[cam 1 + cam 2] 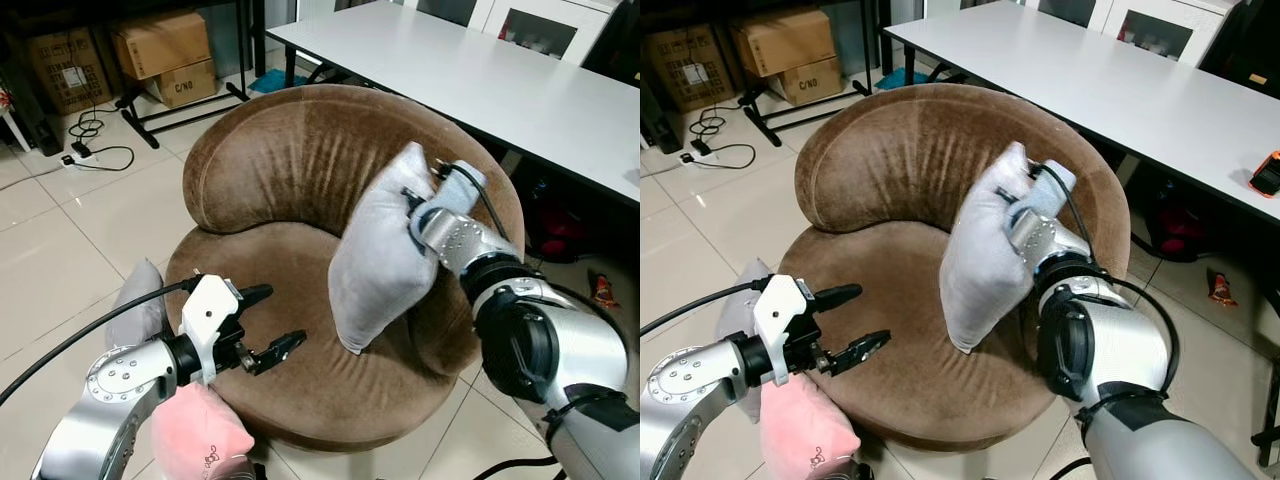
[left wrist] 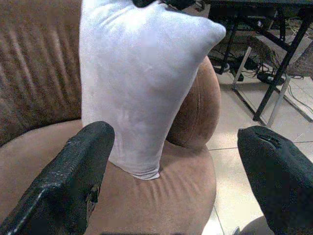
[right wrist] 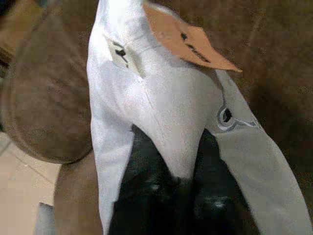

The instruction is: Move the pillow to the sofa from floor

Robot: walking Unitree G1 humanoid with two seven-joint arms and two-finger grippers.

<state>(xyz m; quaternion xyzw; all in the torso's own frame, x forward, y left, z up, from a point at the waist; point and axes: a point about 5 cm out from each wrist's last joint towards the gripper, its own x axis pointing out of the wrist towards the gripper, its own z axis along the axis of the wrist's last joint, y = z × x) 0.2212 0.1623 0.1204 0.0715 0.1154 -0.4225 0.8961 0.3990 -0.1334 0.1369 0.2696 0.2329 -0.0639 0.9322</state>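
Note:
A light grey pillow (image 1: pixel 385 255) stands on end over the brown round sofa (image 1: pixel 300 150), its lower corner down at the seat cushion and its back near the right side of the backrest. My right gripper (image 1: pixel 415 205) is shut on the pillow's upper edge; in the right wrist view the fabric (image 3: pixel 161 107) bunches between the black fingers (image 3: pixel 146 196), beside a tan tag (image 3: pixel 186 34). My left gripper (image 1: pixel 283 317) hovers open over the seat's front left, apart from the pillow (image 2: pixel 142 83), with nothing between its fingers.
A pink pillow (image 1: pixel 200 430) and another grey pillow (image 1: pixel 140 305) lie on the tiled floor at the sofa's front left. A long white table (image 1: pixel 480 70) runs behind and to the right. Cardboard boxes (image 1: pixel 165 50) and cables (image 1: pixel 85 150) sit at the back left.

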